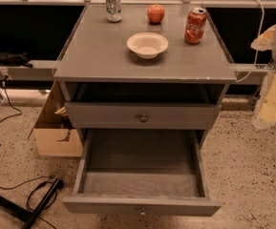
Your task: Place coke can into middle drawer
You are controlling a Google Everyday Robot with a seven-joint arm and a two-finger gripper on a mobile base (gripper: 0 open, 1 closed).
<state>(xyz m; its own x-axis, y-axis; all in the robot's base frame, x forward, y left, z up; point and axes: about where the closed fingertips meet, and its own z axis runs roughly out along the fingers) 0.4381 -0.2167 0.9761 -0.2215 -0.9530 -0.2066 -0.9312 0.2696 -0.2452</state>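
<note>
The coke can (195, 26), red with white script, stands upright at the right rear of the grey cabinet top (104, 56). The middle drawer (142, 205), the lower of the two, is pulled far out and its inside is bare. The upper drawer (143, 114) is closed, with a round knob. My gripper (270, 104) hangs at the right edge of the view, beside the cabinet. It is well right of the can and holds nothing that I can see.
A silver-white can (113, 6), a red apple (155, 13) and a white bowl (147, 45) stand on the cabinet top. A cardboard box (56, 137) sits left of the cabinet. Black cables (37, 197) lie on the floor at left.
</note>
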